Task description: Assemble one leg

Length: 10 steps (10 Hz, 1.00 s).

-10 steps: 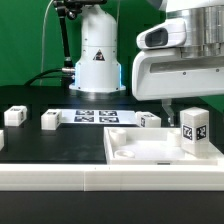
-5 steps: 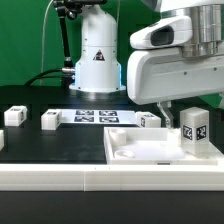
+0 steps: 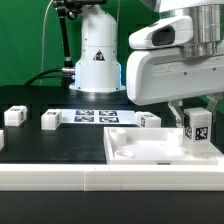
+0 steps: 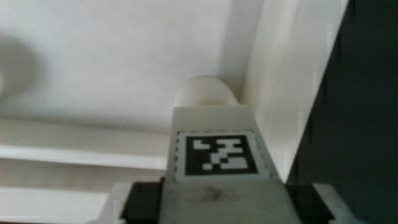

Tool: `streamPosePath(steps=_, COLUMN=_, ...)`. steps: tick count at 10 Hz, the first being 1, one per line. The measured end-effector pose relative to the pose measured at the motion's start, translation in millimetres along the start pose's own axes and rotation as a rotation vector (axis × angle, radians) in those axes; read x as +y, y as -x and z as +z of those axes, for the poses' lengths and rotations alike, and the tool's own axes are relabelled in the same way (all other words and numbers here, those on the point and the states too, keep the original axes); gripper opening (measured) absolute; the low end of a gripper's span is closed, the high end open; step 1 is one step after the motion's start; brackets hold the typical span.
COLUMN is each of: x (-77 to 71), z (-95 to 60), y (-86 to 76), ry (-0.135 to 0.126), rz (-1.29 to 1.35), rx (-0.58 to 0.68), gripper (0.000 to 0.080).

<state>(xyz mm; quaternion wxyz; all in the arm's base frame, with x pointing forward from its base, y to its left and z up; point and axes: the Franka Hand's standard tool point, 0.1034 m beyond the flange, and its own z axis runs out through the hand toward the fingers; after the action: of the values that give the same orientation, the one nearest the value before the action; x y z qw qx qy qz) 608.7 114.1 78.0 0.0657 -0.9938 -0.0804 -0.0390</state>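
Note:
My gripper (image 3: 197, 113) is shut on a leg (image 3: 198, 133), a small white block with a black-and-white tag facing the camera. It holds the leg upright at the right corner of the large white panel (image 3: 140, 152); the leg's lower end is at the panel's surface. In the wrist view the leg (image 4: 217, 125) runs out from between my fingers (image 4: 135, 202) toward a recessed corner of the panel (image 4: 89, 90). Whether the leg touches the panel I cannot tell.
Four more legs lie on the black table: one at the exterior view's far left (image 3: 14, 116), two beside it (image 3: 50, 120), one behind the panel (image 3: 150, 121). The marker board (image 3: 95, 116) lies in front of the robot base (image 3: 97, 60).
The gripper and the leg have shifted slightly over the panel's corner. The gripper has closed on the leg.

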Motion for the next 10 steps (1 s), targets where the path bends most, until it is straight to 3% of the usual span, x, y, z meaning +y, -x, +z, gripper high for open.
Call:
streamPosePath(steps=1, x=-0.2, z=0.3, y=-0.1, ry=-0.002, rz=0.042, rx=0.005, gripper=0.0289)
streamPosePath(steps=5, x=0.6, z=1.0, y=0.9, ry=0.000, rz=0.622, rx=0.076, gripper=0.0291)
streamPosePath(steps=10, x=-0.9, z=2.5, y=-4.1, ry=-0.025, rz=1.110, rx=0.088, gripper=0.0291)
